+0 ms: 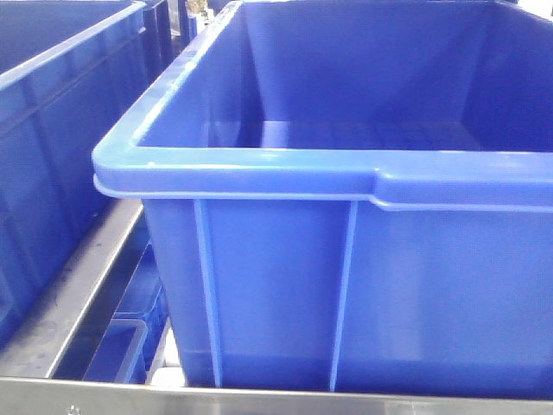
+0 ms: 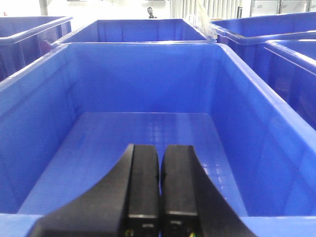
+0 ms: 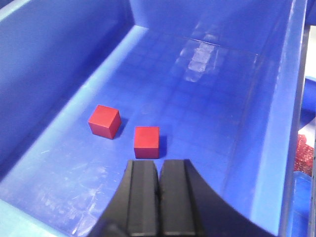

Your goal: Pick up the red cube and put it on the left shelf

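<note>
Two red cubes lie on the floor of a blue bin [image 3: 232, 118] in the right wrist view: one red cube [image 3: 146, 141] just beyond my fingertips, the other red cube [image 3: 104, 121] further left. My right gripper [image 3: 159, 164] hangs above the bin's near end, shut and holding nothing. My left gripper [image 2: 160, 148] is shut and empty too, over the near edge of a different, bare blue bin [image 2: 44, 103]. No shelf can be made out in any view.
The front view is filled by a large blue bin [image 1: 259, 164] with another blue bin [image 1: 52, 78] to its left, on a metal frame [image 1: 78, 285]. More blue bins [image 2: 266, 34] stand behind and right of the left arm's bin.
</note>
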Controlling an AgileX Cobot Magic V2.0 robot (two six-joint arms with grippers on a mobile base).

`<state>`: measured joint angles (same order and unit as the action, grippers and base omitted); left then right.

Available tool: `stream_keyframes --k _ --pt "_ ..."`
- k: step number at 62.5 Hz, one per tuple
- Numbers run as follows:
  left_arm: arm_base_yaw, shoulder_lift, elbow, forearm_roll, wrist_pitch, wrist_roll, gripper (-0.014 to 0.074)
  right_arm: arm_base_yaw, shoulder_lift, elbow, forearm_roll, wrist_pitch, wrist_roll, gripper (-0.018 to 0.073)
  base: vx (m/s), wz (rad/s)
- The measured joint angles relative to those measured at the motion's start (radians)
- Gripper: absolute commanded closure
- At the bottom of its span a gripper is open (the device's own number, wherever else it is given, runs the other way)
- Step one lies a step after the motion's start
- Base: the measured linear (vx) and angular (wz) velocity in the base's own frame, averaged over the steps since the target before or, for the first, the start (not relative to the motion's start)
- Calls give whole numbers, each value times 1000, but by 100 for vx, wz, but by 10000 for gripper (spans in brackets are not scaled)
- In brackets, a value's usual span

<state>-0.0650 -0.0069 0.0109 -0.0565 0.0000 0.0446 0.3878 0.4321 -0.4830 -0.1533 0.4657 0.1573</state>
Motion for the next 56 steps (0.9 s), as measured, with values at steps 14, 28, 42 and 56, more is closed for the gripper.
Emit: stream_keyframes --k 14,28,42,56 --pt "0 0 0 0 0 0 506 -177 -51 24 104 -132 -196 505 0 0" --pt "0 0 0 0 0 0 506 -375 -242 185 173 -286 -245 505 0 0" --pt "0 0 0 0 0 0 506 -465 -428 381 219 -325 -224 505 0 0" --pt "0 0 0 0 0 0 506 -471 -444 506 221 -437 -149 505 0 0"
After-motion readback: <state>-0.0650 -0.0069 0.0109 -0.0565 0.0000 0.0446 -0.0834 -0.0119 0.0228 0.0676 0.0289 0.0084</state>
